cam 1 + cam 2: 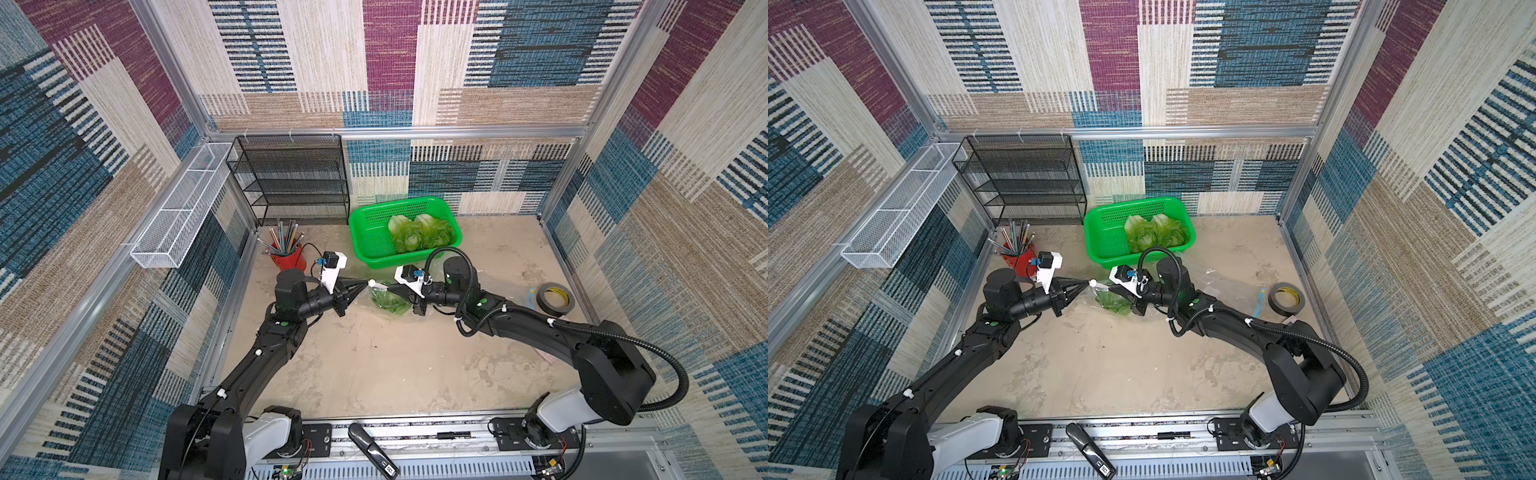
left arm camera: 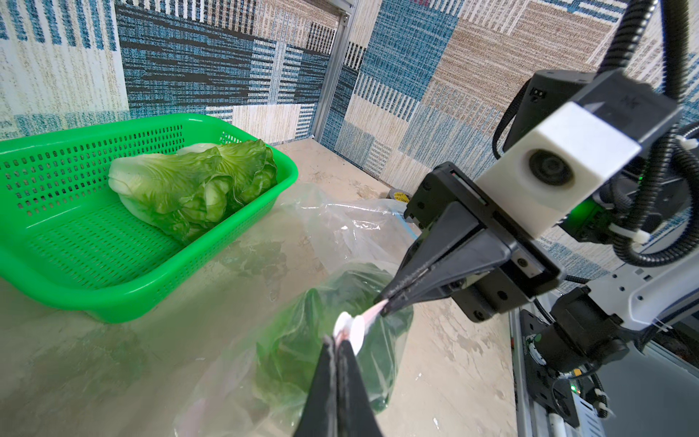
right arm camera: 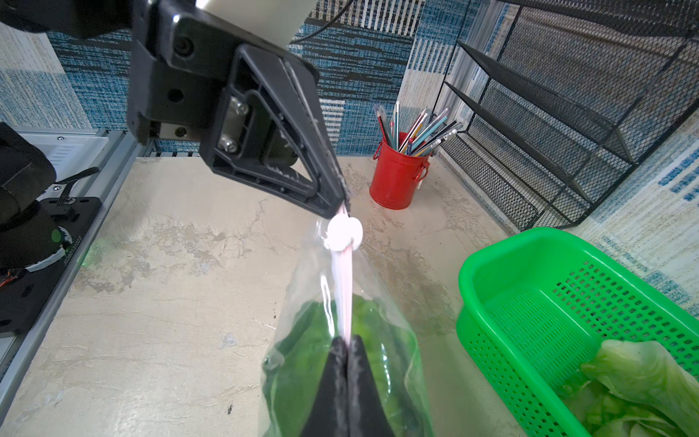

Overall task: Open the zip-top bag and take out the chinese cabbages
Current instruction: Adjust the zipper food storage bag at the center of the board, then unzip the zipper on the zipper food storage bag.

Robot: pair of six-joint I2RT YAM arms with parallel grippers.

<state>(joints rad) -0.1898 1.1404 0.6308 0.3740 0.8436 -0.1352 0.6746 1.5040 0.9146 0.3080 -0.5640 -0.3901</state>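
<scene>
The clear zip-top bag (image 1: pixel 388 302) hangs between my two grippers above the table, with one green chinese cabbage (image 3: pixel 302 363) inside it. Its pink zip strip (image 3: pixel 345 287) runs taut between them and carries a white slider (image 3: pixel 343 232). My left gripper (image 2: pixel 336 342) is shut on the strip's end right beside the slider (image 2: pixel 350 329). My right gripper (image 3: pixel 346 342) is shut on the strip a short way from the slider. Two more chinese cabbages (image 1: pixel 419 233) lie in the green basket (image 1: pixel 360 232). Both top views show the two gripper tips close together, left (image 1: pixel 1087 283) and right (image 1: pixel 1111 287).
Behind the left arm stand a red cup of pencils (image 1: pixel 286 258) and a black mesh rack (image 1: pixel 291 178). A white wire tray (image 1: pixel 178 203) hangs on the left wall. An empty clear bag (image 1: pixel 1233 291) and a tape roll (image 1: pixel 555 298) lie at the right.
</scene>
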